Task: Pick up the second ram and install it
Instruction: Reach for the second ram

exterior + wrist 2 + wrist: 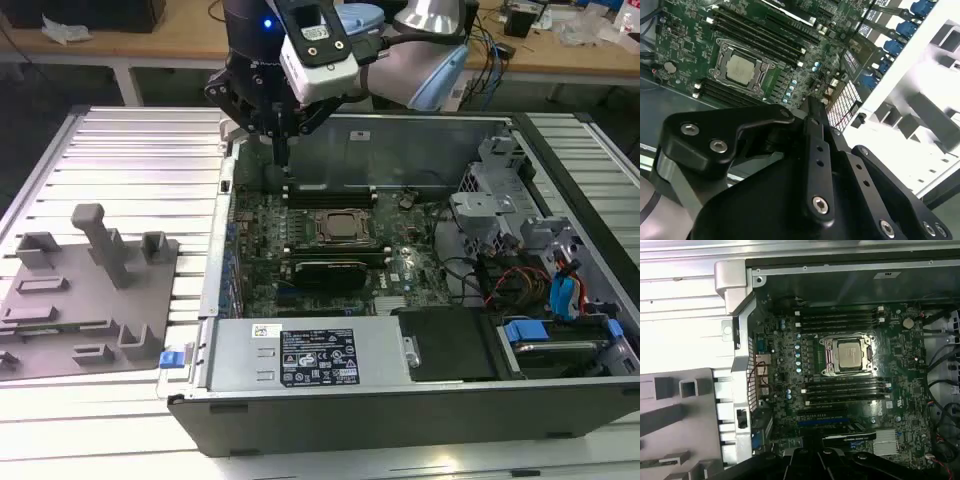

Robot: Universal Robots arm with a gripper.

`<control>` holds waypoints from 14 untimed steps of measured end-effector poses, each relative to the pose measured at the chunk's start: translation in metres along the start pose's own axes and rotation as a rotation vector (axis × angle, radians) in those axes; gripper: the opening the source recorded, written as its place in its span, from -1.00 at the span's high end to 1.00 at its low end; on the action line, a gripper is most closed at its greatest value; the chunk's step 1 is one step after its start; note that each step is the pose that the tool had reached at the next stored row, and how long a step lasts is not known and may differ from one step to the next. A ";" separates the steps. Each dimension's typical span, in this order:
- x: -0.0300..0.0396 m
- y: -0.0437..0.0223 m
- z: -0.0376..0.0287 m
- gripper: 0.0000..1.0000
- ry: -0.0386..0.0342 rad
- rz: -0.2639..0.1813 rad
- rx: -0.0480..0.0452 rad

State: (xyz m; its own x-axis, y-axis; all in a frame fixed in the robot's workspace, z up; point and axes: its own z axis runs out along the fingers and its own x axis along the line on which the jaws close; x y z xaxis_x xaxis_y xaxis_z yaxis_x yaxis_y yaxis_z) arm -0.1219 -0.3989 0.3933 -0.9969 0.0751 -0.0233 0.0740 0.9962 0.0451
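Exterior view: the black claw (283,156) hangs upright above the green motherboard (262,250) inside the open grey computer case (400,412), likely to meet the long black slots (330,189) squarely. Its grip cannot be told.

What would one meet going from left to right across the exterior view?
Grey fixture tray → CPU socket on the green motherboard → grey drive cage → blue cables.

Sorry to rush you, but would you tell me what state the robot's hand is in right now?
Hand: cannot be told whether open, closed or holding anything; it hangs over the green motherboard inside the open black computer case.
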 end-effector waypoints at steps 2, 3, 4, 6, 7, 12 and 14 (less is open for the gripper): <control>0.0140 -0.0011 -0.0004 0.79 0.0000 0.000 0.0000; 0.0194 -0.0014 -0.0005 0.79 0.0000 0.000 0.0000; 0.0222 -0.0016 -0.0006 0.79 0.0000 0.000 0.0000; 0.0274 -0.0020 -0.0006 0.79 0.0000 0.000 0.0000; 0.0301 -0.0023 -0.0007 0.79 0.0000 0.000 0.0001; 0.0490 -0.0037 -0.0010 0.79 0.0000 0.000 0.0001; 0.0576 -0.0043 -0.0011 0.79 0.0000 0.000 0.0000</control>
State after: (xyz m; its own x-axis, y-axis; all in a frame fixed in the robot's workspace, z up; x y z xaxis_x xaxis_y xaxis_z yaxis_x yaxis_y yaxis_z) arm -0.1797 -0.3988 0.3928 -0.9969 0.0754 -0.0233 0.0743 0.9962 0.0451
